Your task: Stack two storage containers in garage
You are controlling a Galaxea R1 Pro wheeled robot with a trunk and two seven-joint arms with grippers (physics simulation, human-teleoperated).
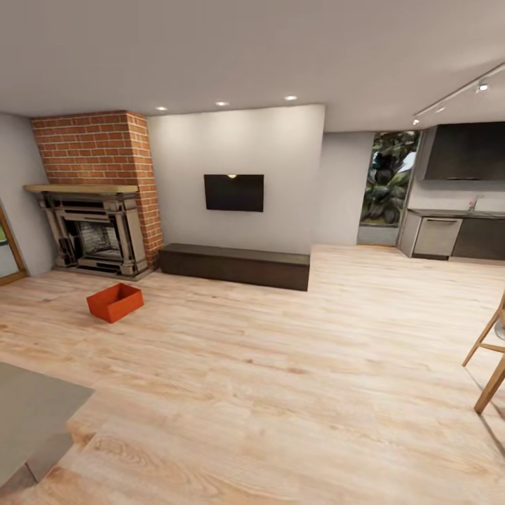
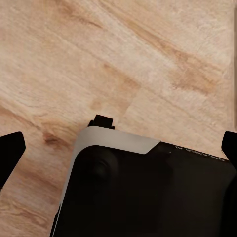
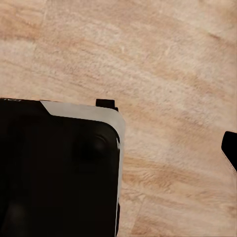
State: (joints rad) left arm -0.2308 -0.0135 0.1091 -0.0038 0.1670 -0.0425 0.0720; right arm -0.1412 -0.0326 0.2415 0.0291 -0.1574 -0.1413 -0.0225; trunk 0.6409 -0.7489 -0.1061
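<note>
Head cam looks across the living room w/ light wood-plank floor. One red-orange storage container sits on the planks, open side up, empty as far as visible, just in front of the brick fireplace at the room's left; it lies angled to the walls, apart from the hearth base. Right of the fireplace a long dark low cabinet runs along the white wall, w/ a black TV mounted above it. Far right: kitchen area w/ dark counter and cabinets, and beside it a tall window w/ foliage. Wooden chair legs at the right edge; corner of a raised grey piece of furniture at lower left. Recessed ceiling lights on. Left wrist cam: points down at the wood floor over the robot's dark base w/ pale rim; left gripper shows as two black fingertips at opposite edges of the view, so jaws spread wide, nothing between them but base and floor. Right wrist cam: same kind of look, dark base over planks; one black fingertip of the right gripper at the edge, the other not visible, so can't tell jaw state.
</note>
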